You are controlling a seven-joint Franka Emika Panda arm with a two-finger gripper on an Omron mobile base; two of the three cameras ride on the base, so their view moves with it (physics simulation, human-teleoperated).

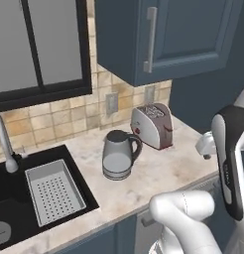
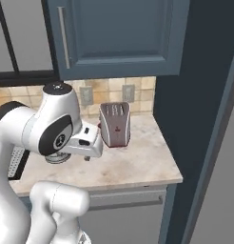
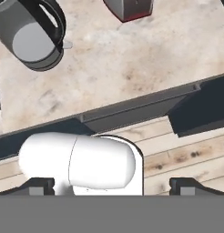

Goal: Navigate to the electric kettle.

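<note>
Plainly, the left base view showed the electric kettle [image 1: 118, 155] beside the toaster [image 1: 152, 125]; from the right, the arm hid it. The gripper [image 3: 112, 185] stood open.

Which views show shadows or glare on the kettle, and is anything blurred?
Left base view: the electric kettle is evenly lit, with a pale soft sheen low on its body, no hard glare, and little visible shadow on the counter. Hand view: a faint grey patch by the handle. All views look slightly soft.
</note>
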